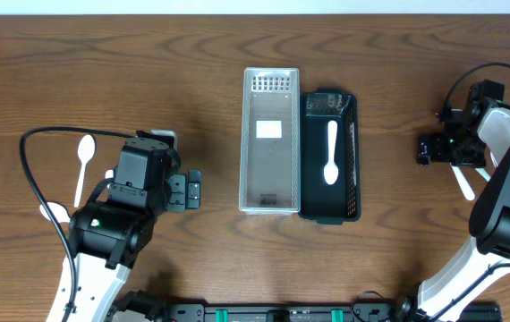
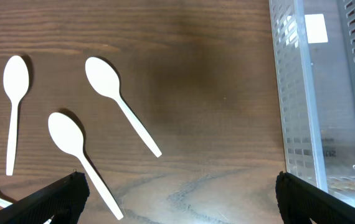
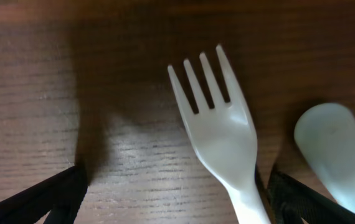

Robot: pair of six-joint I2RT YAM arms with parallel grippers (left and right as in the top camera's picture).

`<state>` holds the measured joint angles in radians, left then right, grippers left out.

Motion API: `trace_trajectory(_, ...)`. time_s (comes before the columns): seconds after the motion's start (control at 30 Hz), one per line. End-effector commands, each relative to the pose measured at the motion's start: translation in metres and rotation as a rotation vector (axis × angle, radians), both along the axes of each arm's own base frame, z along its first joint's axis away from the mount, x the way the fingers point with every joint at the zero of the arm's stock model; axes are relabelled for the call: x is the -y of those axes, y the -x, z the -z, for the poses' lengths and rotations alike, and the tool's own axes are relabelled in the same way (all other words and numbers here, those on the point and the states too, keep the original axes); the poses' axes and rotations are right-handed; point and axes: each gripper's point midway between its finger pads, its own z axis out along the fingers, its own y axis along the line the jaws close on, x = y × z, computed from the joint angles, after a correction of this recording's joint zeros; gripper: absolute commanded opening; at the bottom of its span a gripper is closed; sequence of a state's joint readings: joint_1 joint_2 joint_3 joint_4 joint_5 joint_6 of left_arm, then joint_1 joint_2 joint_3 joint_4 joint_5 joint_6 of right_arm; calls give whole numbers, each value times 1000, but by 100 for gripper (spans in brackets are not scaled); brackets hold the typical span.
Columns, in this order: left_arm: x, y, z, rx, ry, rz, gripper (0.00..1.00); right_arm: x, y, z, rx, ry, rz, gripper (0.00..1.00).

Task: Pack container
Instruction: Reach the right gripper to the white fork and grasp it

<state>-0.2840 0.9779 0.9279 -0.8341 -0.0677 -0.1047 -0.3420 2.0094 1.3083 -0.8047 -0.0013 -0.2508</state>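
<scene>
Right gripper (image 3: 174, 186); fork (image 3: 221, 137) tines seemingly forward

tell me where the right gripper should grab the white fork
Take the fork by its narrow neck just below the tines, coming down from above. It lies flat on the table, and the open right gripper straddles it; the neck is slimmer than the head, with a gap to the spoon beside it.

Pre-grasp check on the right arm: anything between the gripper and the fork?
Nothing visible. The fork lies bare on the table between the open fingers of the right gripper. A spoon lies beside it, not over it.
</scene>
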Motion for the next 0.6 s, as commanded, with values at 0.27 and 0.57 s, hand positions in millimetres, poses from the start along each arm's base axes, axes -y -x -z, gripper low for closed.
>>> trace_trajectory(0.27, -3, -3, -9, 26, -2, -17, 98, -7, 12, 19, -61, -50, -3, 72)
trace_trajectory(0.57, -3, -3, -9, 26, -3, -17, 98, -8, 14, 19, -70, -53, 15, 50)
